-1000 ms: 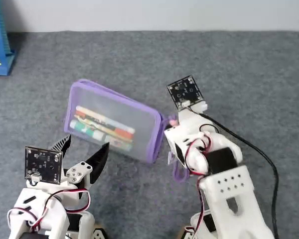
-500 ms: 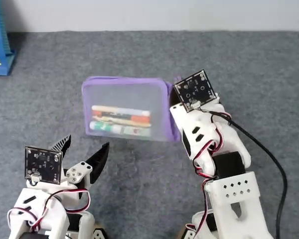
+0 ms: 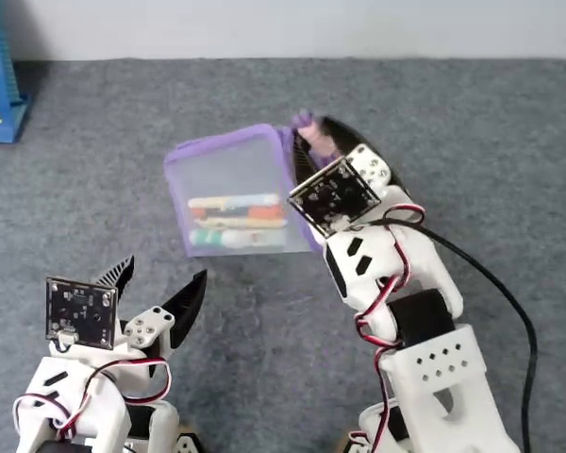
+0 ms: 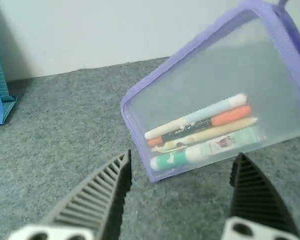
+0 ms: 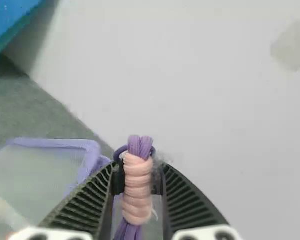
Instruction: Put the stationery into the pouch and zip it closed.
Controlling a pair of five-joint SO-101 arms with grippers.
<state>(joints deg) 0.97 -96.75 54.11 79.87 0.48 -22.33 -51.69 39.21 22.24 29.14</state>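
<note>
Purple mesh pouch (image 3: 228,179) sat centre frame, tilted, stationery (image 3: 238,219) inside. Right gripper (image 3: 316,137) was clamped on zip pull cord (image 5: 136,180) at pouch's upper-right corner — nearer arm. Left gripper (image 3: 165,272) gaped wide, empty, lower left — pouch just beyond.

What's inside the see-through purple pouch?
Through the pouch's mesh wall you can see a bundle of pens and markers lying side by side, one orange and one with a green cap. Anything tucked behind them is covered, so I cannot tell.
</note>
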